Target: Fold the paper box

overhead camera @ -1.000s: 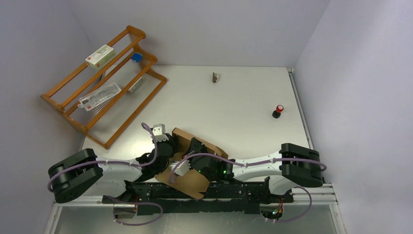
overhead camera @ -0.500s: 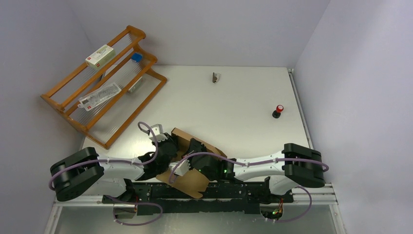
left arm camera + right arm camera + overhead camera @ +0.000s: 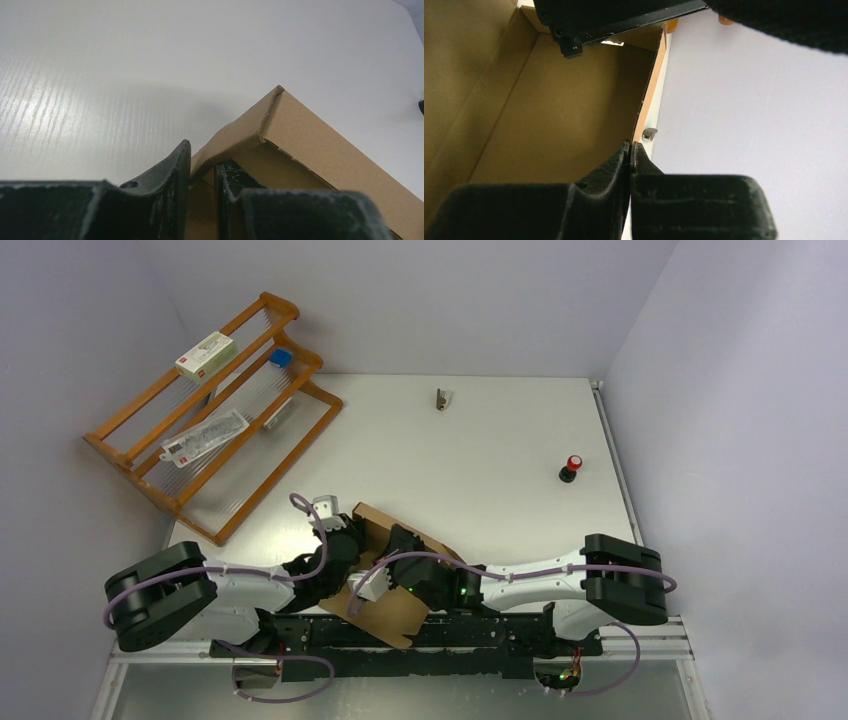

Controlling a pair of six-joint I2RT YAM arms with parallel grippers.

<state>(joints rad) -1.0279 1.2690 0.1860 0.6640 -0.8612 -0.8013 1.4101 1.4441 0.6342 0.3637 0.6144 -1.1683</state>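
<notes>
Left gripper (image 3: pixel 202 167) barely shifts, narrow pinch on paper box (image 3: pixel 320 145) wall; right gripper (image 3: pixel 630 150) clamps another wall tight. Risk: uneven pull buckles corner.

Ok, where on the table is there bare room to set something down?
Widest bare patch: mid-table, bordered by the wooden rack, the small grey clip, the red-capped knob and the paper box. A smaller strip: right of the box, nearer than the knob. Crowded at the near edge, where the left gripper and right gripper clamp the box.
</notes>
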